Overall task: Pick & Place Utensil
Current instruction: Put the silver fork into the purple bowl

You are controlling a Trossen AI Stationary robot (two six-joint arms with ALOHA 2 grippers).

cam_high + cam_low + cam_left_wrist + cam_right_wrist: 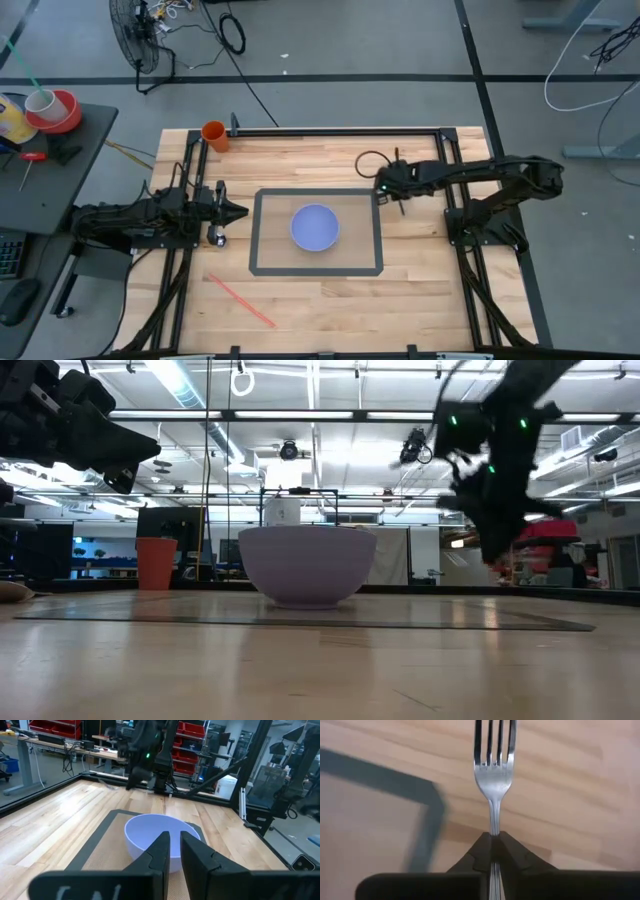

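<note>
A silver fork (493,780) sticks out past my right gripper (493,836), tines leading, over the wood just beyond the far right corner of the dark-edged mat (432,820). That gripper (385,185) is shut on the fork and hangs above the table in the low view (492,510). A lavender bowl (315,227) stands by its base on the middle of the mat (262,235). My left gripper (238,210) waits at the mat's left edge, slightly open, pointing at the bowl (160,837). My right gripper pinches the fork's handle (493,822) just behind the neck, between its two fingers. The fingers lie along the fork, and the rest of the handle runs back between them. The tines point straight ahead. The fork appears to be lifted clear of the table.
An orange cup (214,135) stands at the table's far left corner. A thin red stick (240,300) lies on the wood near the front edge, left of the mat. Black rails (330,128) run along the far edge and both sides of the table.
</note>
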